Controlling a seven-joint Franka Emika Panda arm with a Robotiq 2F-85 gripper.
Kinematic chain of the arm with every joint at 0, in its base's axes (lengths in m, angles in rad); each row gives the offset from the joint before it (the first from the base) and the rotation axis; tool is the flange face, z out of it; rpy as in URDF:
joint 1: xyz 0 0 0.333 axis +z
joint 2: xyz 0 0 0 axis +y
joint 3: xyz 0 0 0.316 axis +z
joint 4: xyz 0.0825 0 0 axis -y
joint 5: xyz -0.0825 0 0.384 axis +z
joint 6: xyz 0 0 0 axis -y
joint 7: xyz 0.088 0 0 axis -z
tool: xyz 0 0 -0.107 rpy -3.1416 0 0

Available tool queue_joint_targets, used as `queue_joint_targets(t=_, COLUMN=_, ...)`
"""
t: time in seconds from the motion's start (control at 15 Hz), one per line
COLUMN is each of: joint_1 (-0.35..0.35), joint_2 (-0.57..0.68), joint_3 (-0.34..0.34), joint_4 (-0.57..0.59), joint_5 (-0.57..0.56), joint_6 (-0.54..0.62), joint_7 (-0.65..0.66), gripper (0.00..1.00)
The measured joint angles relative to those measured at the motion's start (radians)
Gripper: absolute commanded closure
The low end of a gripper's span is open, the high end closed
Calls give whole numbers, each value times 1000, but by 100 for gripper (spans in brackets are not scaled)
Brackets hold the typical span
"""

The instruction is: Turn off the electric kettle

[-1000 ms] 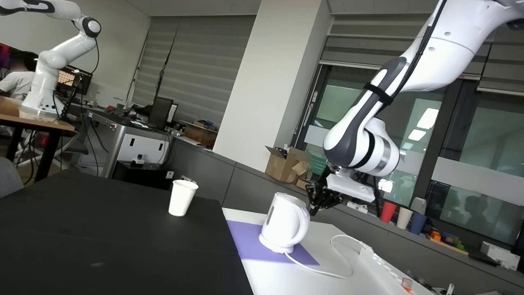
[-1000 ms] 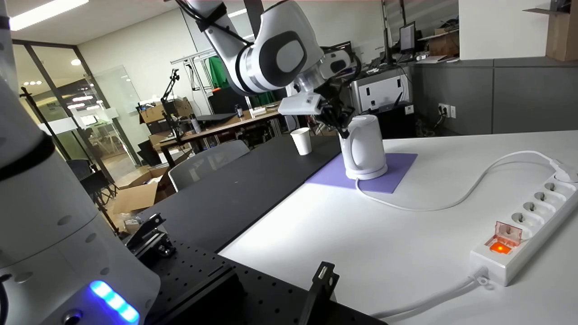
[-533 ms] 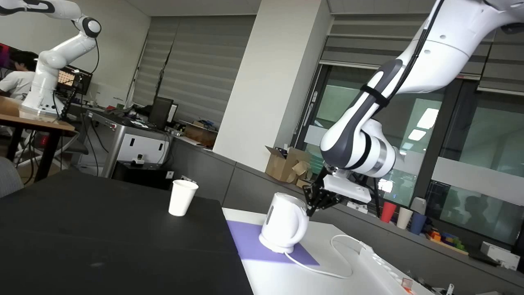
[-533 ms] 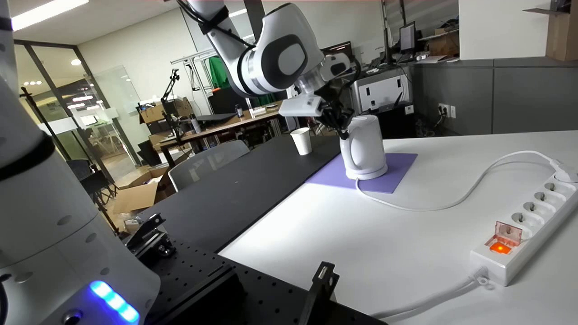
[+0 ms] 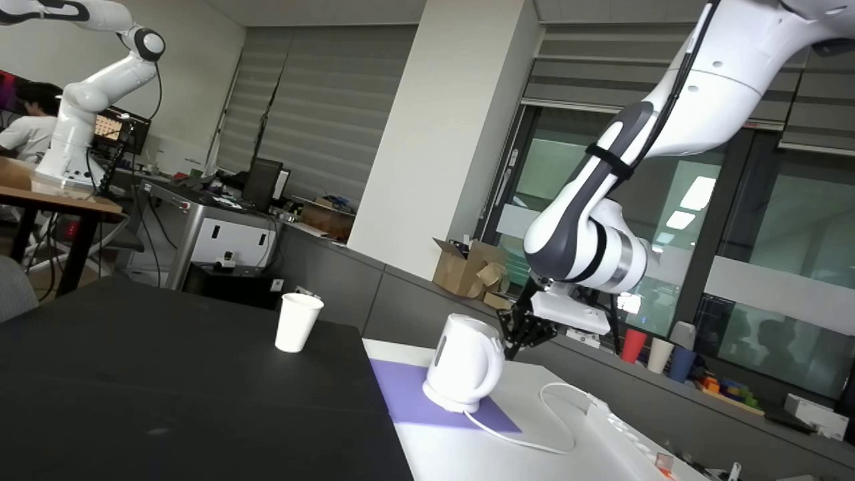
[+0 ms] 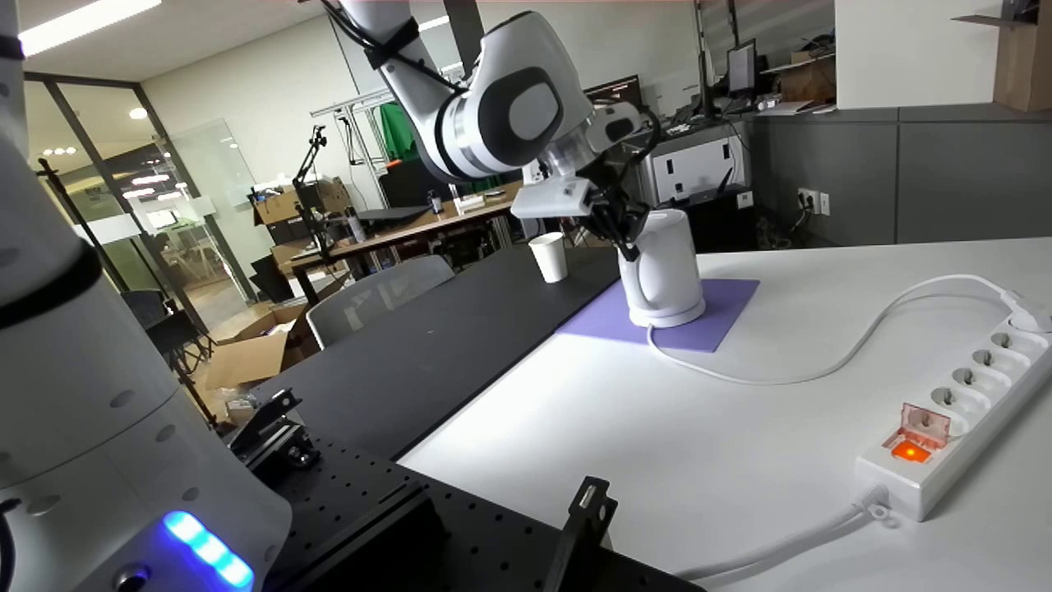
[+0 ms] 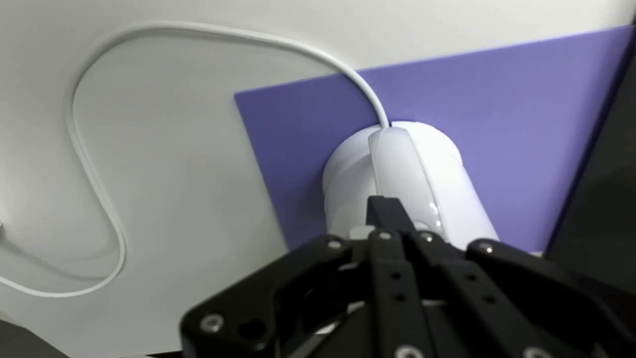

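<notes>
We see white, rounded, jug-shaped electric kettle [image 6: 675,267] upright on purple mat [image 6: 734,302], on white table [image 6: 641,411]. Black gripper [image 7: 388,211] at its loop handle [image 7: 402,166], jaws together; whether touching, we cannot tell. White cord [image 7: 350,74] runs from kettle base to white power strip [image 6: 960,415], switch [image 6: 911,450] lit orange. White paper cup [image 6: 549,258] well apart on black table [image 6: 427,345].

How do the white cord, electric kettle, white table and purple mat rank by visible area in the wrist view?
Largest to smallest:
White table
Purple mat
Electric kettle, partly hidden by the fingers
White cord, long but thin
Nearness enlarges the kettle here, yet the order looks clear.
</notes>
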Motion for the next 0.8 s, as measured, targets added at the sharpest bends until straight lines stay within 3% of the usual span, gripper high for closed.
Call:
queue_joint_targets(t=0.2, joint_1=74, joint_2=47, joint_3=-89, joint_4=0, joint_5=-3, joint_6=6, joint_7=-6, gripper=100)
queue_joint_targets(t=0.6, joint_1=175, joint_2=76, joint_3=-170, joint_4=3, joint_5=-3, joint_6=-3, joint_7=-6, gripper=100)
queue_joint_targets(t=0.8, joint_1=290, joint_2=18, joint_3=-277, joint_4=11, joint_5=-27, joint_6=-116, joint_7=-2, gripper=100)
